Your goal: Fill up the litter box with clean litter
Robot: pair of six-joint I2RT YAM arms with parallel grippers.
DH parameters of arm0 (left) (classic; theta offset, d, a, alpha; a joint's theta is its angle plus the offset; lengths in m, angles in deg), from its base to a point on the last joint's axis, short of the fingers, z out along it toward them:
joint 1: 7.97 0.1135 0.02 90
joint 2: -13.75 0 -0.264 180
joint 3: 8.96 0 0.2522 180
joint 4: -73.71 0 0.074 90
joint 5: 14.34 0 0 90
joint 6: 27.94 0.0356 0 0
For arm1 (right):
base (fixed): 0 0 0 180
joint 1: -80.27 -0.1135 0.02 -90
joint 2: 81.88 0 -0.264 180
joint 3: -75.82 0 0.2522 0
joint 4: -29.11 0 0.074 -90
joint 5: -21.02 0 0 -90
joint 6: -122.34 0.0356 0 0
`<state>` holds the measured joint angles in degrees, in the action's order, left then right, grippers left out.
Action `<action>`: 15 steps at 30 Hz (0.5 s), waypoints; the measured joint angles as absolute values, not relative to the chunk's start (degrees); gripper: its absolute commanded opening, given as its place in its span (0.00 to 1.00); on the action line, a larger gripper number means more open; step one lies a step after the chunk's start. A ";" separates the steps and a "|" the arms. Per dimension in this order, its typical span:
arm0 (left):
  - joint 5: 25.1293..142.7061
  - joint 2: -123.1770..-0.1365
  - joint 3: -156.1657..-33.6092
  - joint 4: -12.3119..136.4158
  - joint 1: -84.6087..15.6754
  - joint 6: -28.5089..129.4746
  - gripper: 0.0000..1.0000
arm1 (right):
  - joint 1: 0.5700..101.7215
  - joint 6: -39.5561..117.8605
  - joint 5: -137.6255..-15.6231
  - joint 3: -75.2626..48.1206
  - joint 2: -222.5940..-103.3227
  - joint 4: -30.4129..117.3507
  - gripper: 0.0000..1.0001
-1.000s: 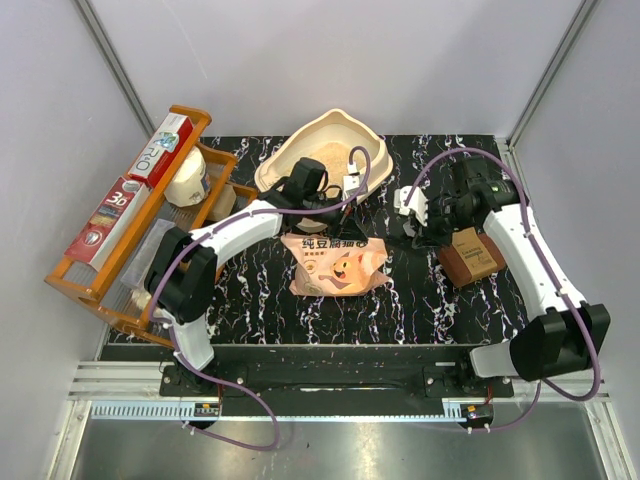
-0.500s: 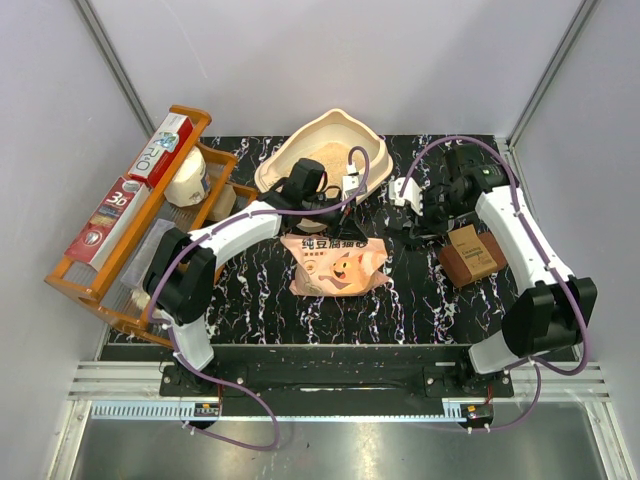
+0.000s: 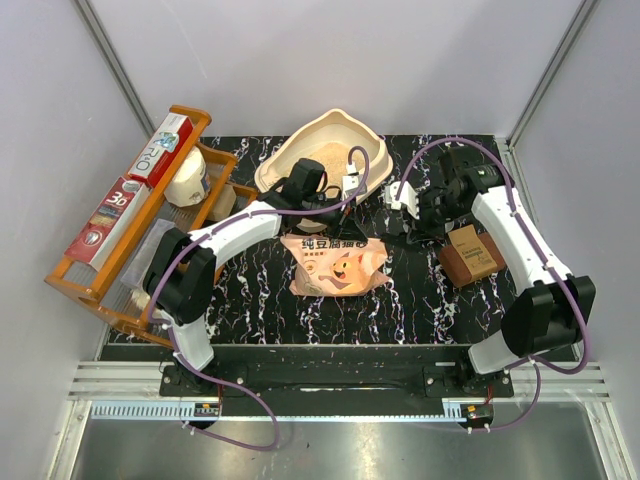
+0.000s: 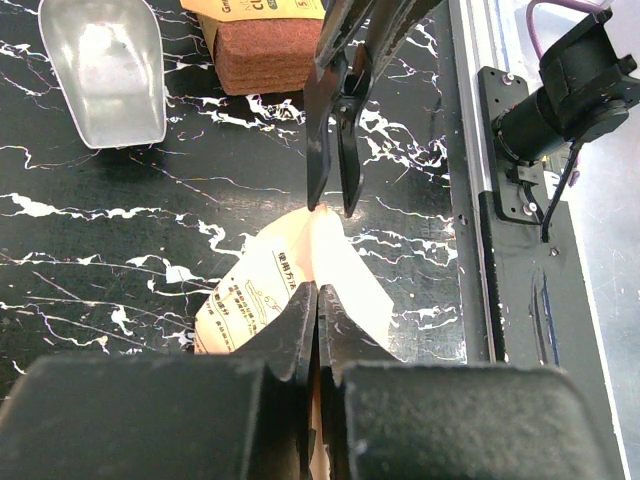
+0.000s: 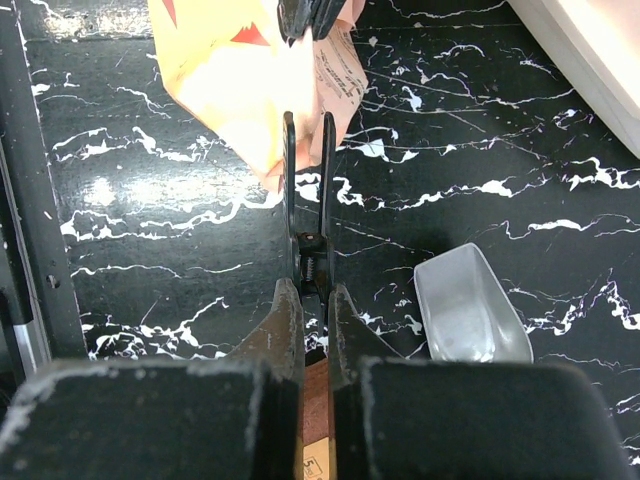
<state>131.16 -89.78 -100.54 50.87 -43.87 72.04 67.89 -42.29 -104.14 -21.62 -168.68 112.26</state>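
Observation:
The cream litter box [image 3: 300, 140] stands at the back centre with pale clean litter [image 3: 325, 160] in it; its corner shows in the right wrist view [image 5: 600, 40]. In front of it lies the pink cat-printed bag [image 3: 335, 262]. My left gripper [image 4: 318, 292] is shut on the bag's top edge [image 4: 345, 270]. My right gripper [image 5: 310, 298] is shut on black spring scissors [image 5: 307, 190]. The scissors' two blades reach the bag's corner [image 5: 250, 80], as the left wrist view also shows [image 4: 335, 150]. The left fingertips [image 5: 305, 15] pinch the bag just beyond.
A clear plastic scoop [image 5: 470, 315] lies on the black marbled table to the right of the scissors. A brown box [image 3: 470, 255] sits under the right arm. An orange wooden rack [image 3: 90, 275] with cartons and a jug lines the left side.
My right arm has barely moved, keeping the scissors near the bag's corner. The left arm and bag have stayed put.

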 measured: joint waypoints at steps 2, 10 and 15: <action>131.18 -89.78 -100.52 50.89 -43.87 71.97 0.00 | 67.78 -41.77 -104.05 -21.35 -168.68 111.52 0.00; 131.14 -89.78 -100.43 51.09 -43.87 71.62 0.22 | 66.62 -40.85 -103.29 -20.74 -169.29 110.05 0.00; 130.99 -89.47 -100.43 49.77 -43.36 72.26 0.36 | 64.72 -40.94 -102.33 -20.74 -169.34 109.96 0.00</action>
<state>130.99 -89.47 -100.43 49.77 -43.36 72.26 64.72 -40.94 -102.33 -20.74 -169.34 109.96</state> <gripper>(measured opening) 0.311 0.055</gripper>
